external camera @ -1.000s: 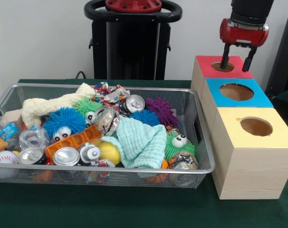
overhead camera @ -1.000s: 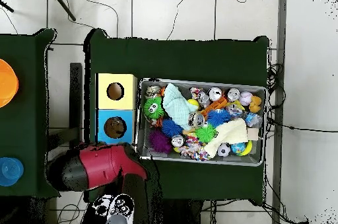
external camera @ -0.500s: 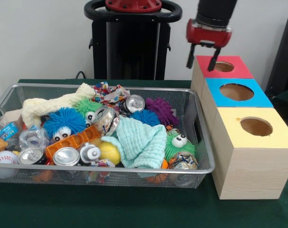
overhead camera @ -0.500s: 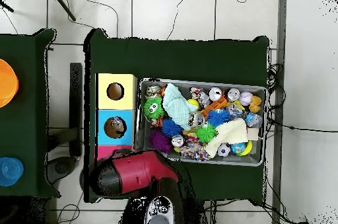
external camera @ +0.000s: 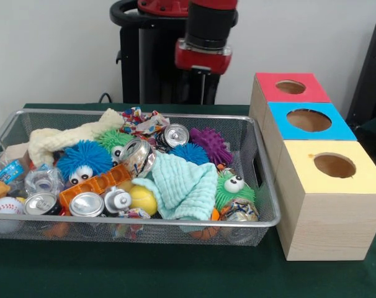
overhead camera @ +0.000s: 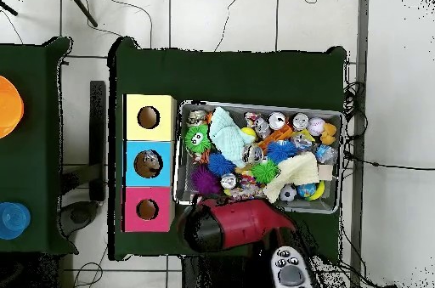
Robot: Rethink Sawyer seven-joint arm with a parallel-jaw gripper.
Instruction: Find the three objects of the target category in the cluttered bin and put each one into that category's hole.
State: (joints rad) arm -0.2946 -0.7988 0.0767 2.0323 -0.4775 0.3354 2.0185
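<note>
One crinkled see-through plastic bottle with blue-and-white label [external camera: 10,171] is lying at the left end of the silver wire-mesh bin [external camera: 175,220], long axis running left-right. Red-and-black gripper [external camera: 203,81] is hovering upper centre; fingers unclear, cannot tell.

The three boxes [external camera: 318,155] stand in a row just beside the bin [external camera: 175,220], all on the table [external camera: 144,273].

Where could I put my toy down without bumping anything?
On the bare green table in front of the cluttered bin, or the strip behind it. The bin itself is packed full, and the three boxes stand close beside it.
</note>
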